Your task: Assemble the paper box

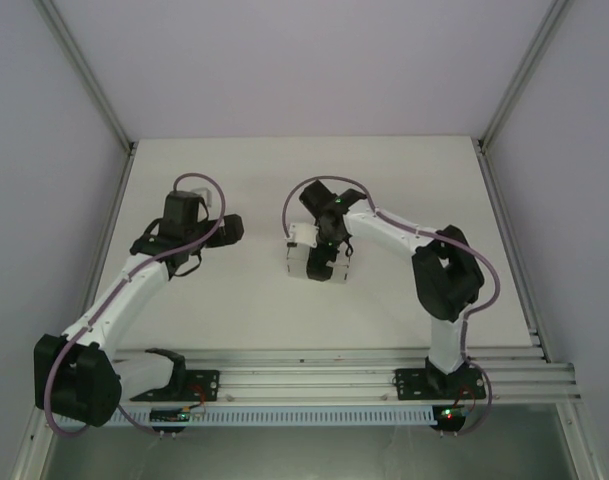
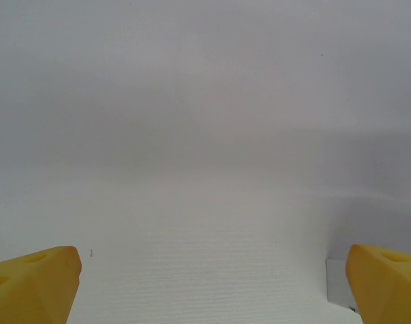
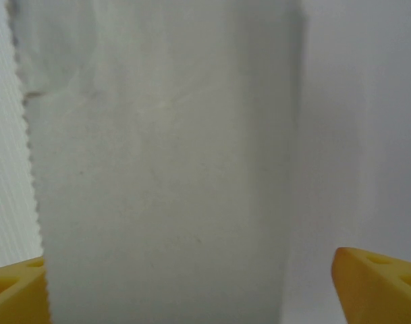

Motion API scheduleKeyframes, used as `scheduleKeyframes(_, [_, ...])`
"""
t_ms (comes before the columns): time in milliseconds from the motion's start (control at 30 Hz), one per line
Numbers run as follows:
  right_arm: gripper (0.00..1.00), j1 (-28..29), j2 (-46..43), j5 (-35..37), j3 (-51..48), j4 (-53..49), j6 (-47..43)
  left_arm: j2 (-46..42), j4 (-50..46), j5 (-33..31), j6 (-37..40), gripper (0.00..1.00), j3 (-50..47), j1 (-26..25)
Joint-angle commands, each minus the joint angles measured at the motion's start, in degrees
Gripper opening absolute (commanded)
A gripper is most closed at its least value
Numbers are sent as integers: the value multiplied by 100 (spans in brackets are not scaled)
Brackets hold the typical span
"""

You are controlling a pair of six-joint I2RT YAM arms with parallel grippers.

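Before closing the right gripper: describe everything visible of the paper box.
The paper box is thin white card, apparently folded up, on the table. In the right wrist view one long edge is serrated, with a rounded flap. It lies between the right gripper's open fingers; one finger stands clear.

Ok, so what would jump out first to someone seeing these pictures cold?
Probably the white paper box near the middle of the table, with the right arm's yellow fingers standing open on either side of it. Next, the left arm's fingers, spread wide over bare tabletop to the box's left.
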Motion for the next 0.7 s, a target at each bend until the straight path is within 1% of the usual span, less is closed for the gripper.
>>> scheduleKeyframes(0, [90, 14, 148, -179, 191, -378, -186, -86, 64, 125, 60, 99, -18, 39])
scheduleKeyframes(67, [85, 8, 209, -238, 210, -426, -206, -75, 61, 157, 49, 100, -12, 43])
scheduleKeyframes(100, [79, 19, 252, -215, 236, -464, -226, -78, 60, 161, 50, 100, 0, 46])
scheduleKeyframes(167, [65, 12, 317, -179, 304, -579, -235, -87, 55, 166, 31, 100, -1, 48])
scheduleKeyframes(233, [55, 14, 338, -108, 366, -644, -246, -119, 47, 166, 32, 100, -3, 47])
scheduleKeyframes(300, [53, 22, 313, -42, 435, -691, -254, -159, 39, 164, 33, 100, -14, 41])
scheduleKeyframes(367, [46, 42, 232, 152, 485, -622, -266, -216, 35, 134, 34, 99, -36, 40])
scheduleKeyframes(433, [33, 91, 94, 589, 475, -415, -234, -281, 21, 62, 31, 100, -65, 48])
scheduleKeyframes(467, [30, 131, 14, 752, 470, -364, -229, -312, 20, 37, 29, 100, -71, 52])
scheduleKeyframes(567, [31, 202, -184, 1126, 481, -313, -229, -408, 18, 8, 29, 100, -117, 49])
scheduleKeyframes(667, [31, 246, -346, 1843, 437, 67, -234, -507, 20, -25, -9, 100, -161, 46])
